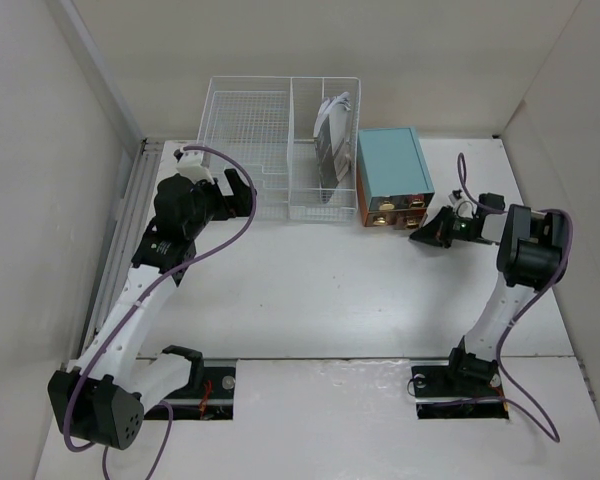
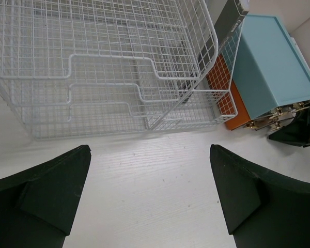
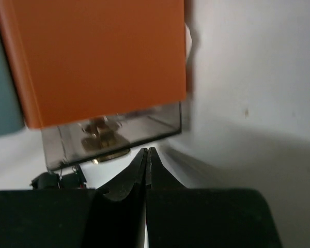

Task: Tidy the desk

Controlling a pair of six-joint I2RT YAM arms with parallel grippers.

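Your right gripper (image 1: 420, 236), jaws pressed shut, is the nearer one: the teal drawer box (image 1: 393, 165) at the far side of the desk (image 1: 310, 290) lies just ahead-left of its tips, while the left gripper (image 1: 240, 190) stands wide open by the wire basket (image 1: 245, 130)

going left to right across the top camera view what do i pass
left claw → upright dark pack → teal drawer box; the wire basket spans the first two and the right claw sits under the box's right end, so both are left out
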